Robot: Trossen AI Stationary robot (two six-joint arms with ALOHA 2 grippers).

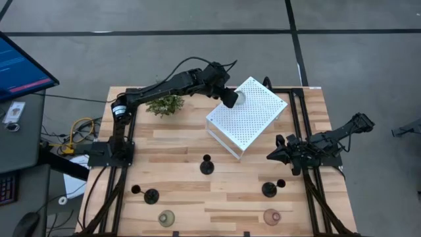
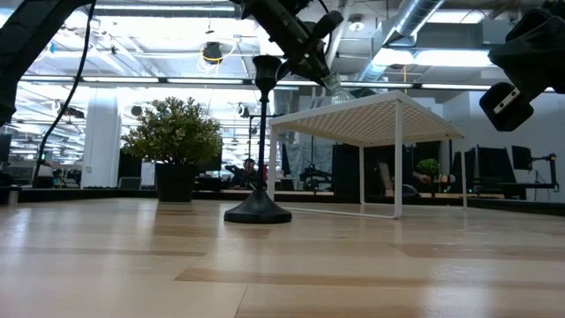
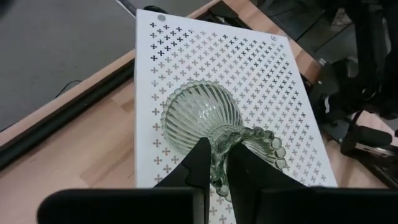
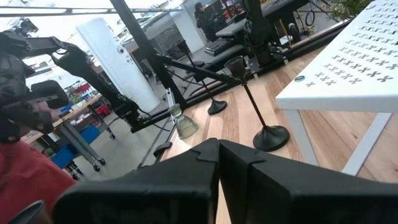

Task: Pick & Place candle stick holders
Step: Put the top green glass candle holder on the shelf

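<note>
My left gripper (image 1: 229, 98) is over the far part of the white perforated box (image 1: 256, 122), shut on a greenish ribbed glass candle stick holder (image 3: 202, 115). The other holders stand on their bases on the wooden table. Three are black, at the centre (image 1: 206, 165), near left (image 1: 151, 195) and near right (image 1: 269, 189). A greenish glass one (image 1: 166, 217) and a pink one (image 1: 272, 216) stand by the near edge. My right gripper (image 1: 272, 157) waits shut at the table's right side, holding nothing. My left gripper pinches the beaded rim of the glass holder's cup, with its wide ribbed foot beyond the fingertips, between the two fingers. The fingers slant down from the table's left and grip the cup's beaded rim. The holder is tilted over the box top; whether it touches the box I cannot tell.
A green potted plant (image 1: 164, 104) stands at the far left of the table, beside my left arm. The box stands on thin legs (image 2: 398, 159), with open room beneath it. Bare wood lies between the box and the row of holders.
</note>
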